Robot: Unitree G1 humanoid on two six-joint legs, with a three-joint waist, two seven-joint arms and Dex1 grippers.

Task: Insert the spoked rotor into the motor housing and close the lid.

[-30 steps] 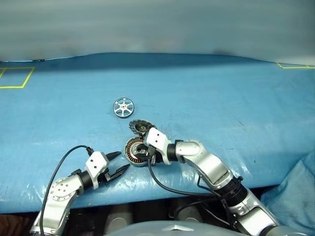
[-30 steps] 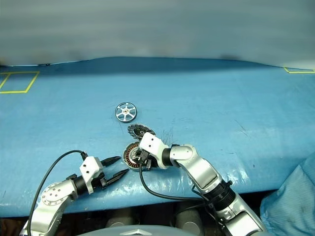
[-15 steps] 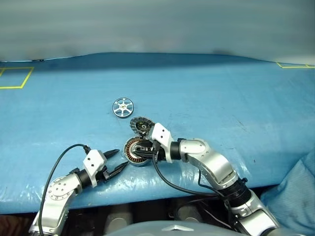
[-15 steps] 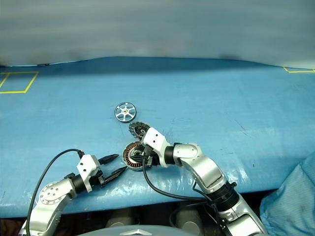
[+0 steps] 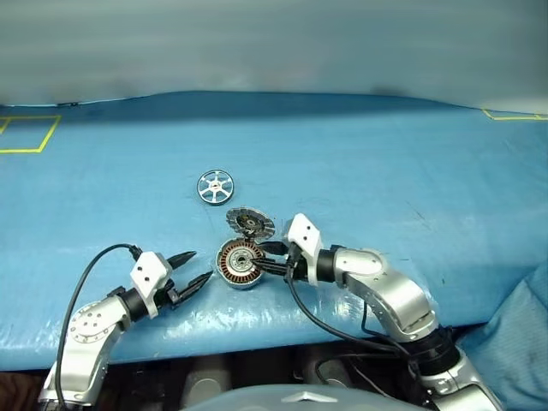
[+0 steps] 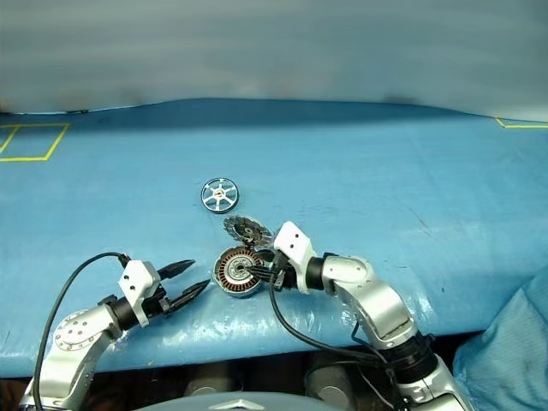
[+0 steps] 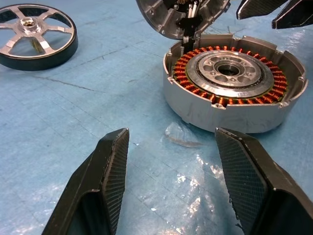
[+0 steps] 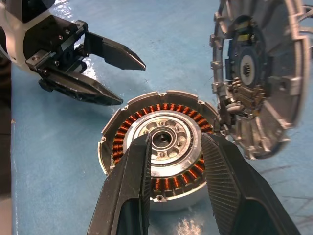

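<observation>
The spoked rotor (image 5: 215, 187) lies flat on the blue table cover, beyond the other parts. The motor housing (image 5: 241, 263) sits open side up, its copper windings (image 7: 230, 93) showing. The lid (image 5: 250, 223) stands tilted on edge at the housing's far rim, its dark inner face (image 8: 259, 83) turned toward the housing. My right gripper (image 5: 267, 259) is open and empty over the right part of the housing, with the housing's hub (image 8: 161, 147) seen between its fingers. My left gripper (image 5: 199, 266) is open and empty just left of the housing, pointing at it (image 7: 172, 134).
A blue sheet (image 5: 360, 163) covers the table, creased and glossy near the front edge. Yellow tape marks sit at the far left (image 5: 26, 135) and far right (image 5: 514, 114). A small scrap of clear film (image 7: 181, 139) lies in front of the housing.
My right gripper has shifted slightly right and up, its fingertips still over the housing. The left gripper has shifted slightly left and away from the housing. The lid stays propped up.
</observation>
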